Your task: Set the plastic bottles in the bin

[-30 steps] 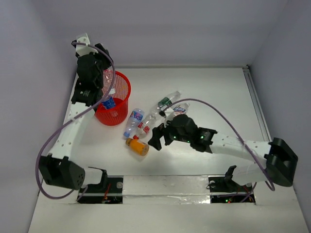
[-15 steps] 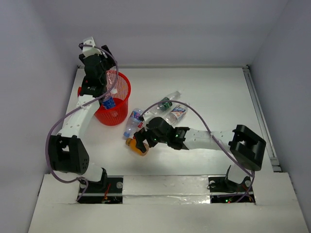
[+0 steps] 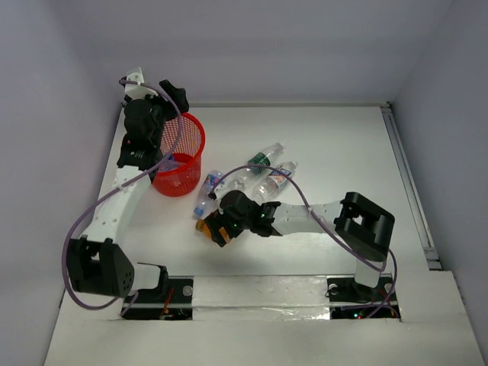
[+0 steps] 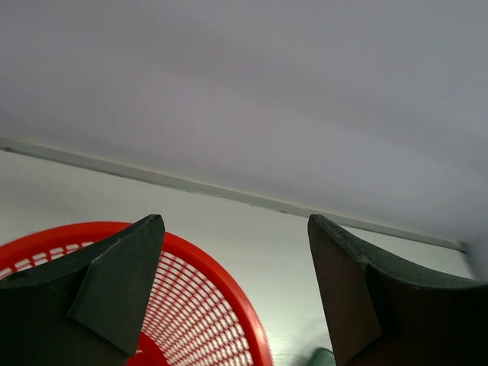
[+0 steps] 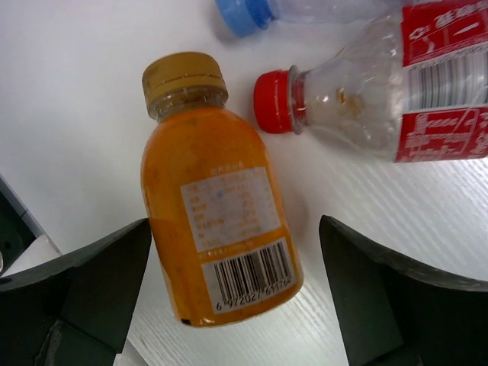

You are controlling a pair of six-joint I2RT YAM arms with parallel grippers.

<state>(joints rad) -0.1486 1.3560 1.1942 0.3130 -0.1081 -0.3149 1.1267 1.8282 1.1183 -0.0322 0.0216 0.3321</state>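
**Orange bottle lined up for the next pick**

The right arm [image 3: 305, 217] reaches across the lower middle of the overhead frame, and its jaws are spread wide with nothing in them. In the wrist view, the orange bottle [image 5: 217, 229] lies on its side on the bench [image 3: 328, 145] between the two jaws, its yellowish cap toward the top of that frame. Neither jaw touches it yet. Just beside it, to the upper right, lies a clear bottle with a red cap [image 5: 381, 99] and a red-white label. A blue cap [image 5: 244, 14] pokes in at the top edge. Two more clear bottles [image 3: 263, 169] lie near them toward the middle of the bench.

In the upper left of the overhead frame, the left arm [image 3: 122, 198] hangs over the red bin [image 3: 203, 137]. Its jaws are also spread and empty, with the bin's rim below them in the wrist view. Something blue shows low inside the bin, probably a bottle, though I can't be sure from here.

The step in hand looks like the grab on the orange bottle. The right arm's jaws need to drop a little further and close across the bottle's middle. They should keep off the red-capped neighbour, which sits close enough to get nudged. After that comes a lift and a carry up and left to the bin.
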